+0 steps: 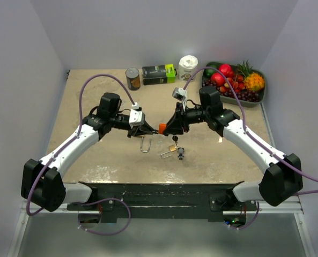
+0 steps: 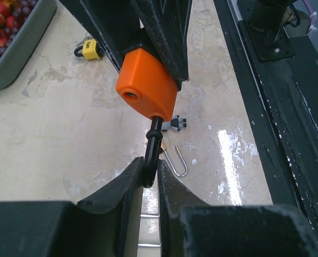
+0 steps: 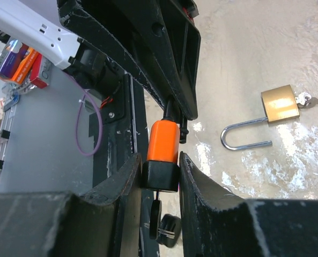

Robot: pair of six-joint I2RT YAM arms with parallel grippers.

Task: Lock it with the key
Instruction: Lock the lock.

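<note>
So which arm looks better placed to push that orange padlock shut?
Probably the left. The left gripper is shut on the black shackle, while the right gripper clamps the orange body, so the left could press the shackle straight in. Neither is free to turn a key.

Orange padlock point(image 2: 148, 88) largely buried in fingers

Its black shackle point(image 2: 152, 142) disappears between the clamped left gripper point(image 2: 149, 184). In the right wrist view its base is pinched in plain sight between the fingers of the right gripper point(image 3: 160, 179). The fruit tray point(image 2: 14, 53) runs off the frame's corner. The yellow padlock point(image 2: 89, 49) is half covered. The silver key point(image 3: 311, 99) in the brass padlock point(image 3: 280, 104) is cut off at the edge.
</note>
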